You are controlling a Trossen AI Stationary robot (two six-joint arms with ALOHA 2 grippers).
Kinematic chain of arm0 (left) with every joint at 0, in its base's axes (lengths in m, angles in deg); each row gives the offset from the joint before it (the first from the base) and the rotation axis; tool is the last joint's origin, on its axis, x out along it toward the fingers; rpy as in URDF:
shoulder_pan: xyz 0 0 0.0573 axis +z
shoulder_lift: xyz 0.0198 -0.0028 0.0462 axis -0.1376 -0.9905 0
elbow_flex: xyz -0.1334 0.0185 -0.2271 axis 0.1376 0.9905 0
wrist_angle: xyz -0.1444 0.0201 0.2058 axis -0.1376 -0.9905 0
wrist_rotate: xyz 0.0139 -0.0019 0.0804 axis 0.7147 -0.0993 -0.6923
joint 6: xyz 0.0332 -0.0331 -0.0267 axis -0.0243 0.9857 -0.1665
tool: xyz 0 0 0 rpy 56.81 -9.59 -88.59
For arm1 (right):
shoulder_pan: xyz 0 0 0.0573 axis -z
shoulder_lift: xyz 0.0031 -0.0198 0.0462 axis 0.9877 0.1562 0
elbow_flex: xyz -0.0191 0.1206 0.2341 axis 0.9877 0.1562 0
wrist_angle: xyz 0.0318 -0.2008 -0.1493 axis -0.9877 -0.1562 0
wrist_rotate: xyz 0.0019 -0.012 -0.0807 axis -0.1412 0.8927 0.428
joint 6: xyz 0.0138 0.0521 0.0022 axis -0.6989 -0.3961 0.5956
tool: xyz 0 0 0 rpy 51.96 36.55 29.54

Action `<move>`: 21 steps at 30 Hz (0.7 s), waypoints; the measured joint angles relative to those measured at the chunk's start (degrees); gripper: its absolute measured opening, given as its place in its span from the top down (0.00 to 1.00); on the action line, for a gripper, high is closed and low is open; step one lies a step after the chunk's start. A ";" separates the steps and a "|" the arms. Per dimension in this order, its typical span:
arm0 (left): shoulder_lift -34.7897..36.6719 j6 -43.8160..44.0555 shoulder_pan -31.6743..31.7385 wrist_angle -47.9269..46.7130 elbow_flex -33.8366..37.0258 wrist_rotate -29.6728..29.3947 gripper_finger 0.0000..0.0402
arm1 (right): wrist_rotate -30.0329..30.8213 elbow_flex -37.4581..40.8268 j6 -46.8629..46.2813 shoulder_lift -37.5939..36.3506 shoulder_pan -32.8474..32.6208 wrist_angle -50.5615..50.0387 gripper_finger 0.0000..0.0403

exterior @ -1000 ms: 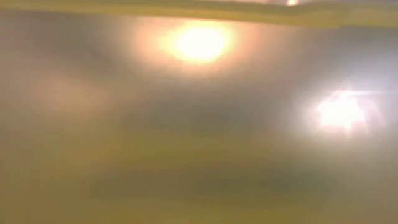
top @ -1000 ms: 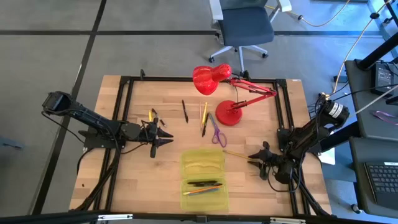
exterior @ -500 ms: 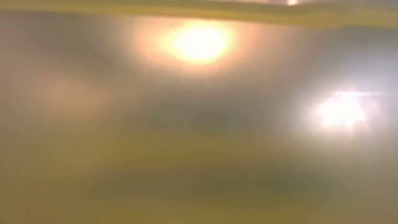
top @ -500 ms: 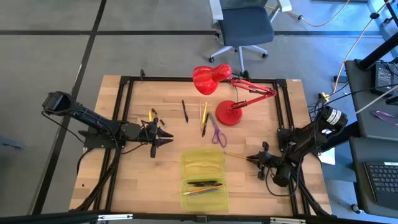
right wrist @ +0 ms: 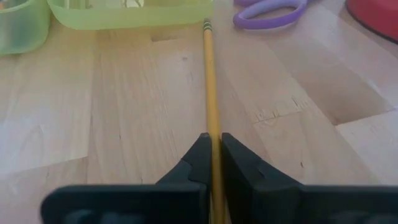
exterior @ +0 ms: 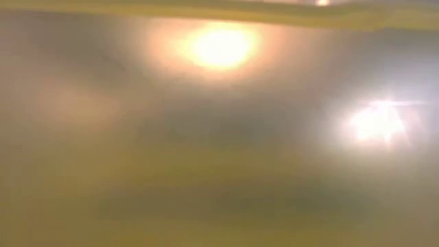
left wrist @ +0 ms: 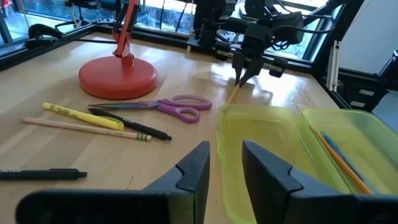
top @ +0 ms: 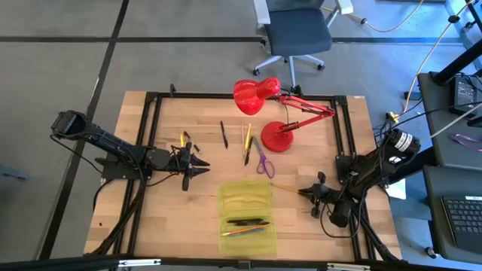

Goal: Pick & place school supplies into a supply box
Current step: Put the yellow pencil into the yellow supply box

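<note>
Yellow pencil [right wrist: 210,93] clamped in right pincer [right wrist: 214,163] beside supply box [top: 246,216], left pincer [left wrist: 225,167] slightly apart, empty.

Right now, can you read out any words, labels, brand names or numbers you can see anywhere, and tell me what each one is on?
None can be read.
Yellow highlighter: a dark print mark near its end, too small to read.
Pencil held in the shut right gripper: no print visible.
Supply box, scissors, lamp base: no label visible.
The low view is blocked and shows no text.
</note>
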 joint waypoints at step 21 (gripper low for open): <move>0.00 0.04 0.00 -0.02 0.00 0.20 0.78 | 9.20 -0.01 4.38 -12.35 0.07 -5.77 0.94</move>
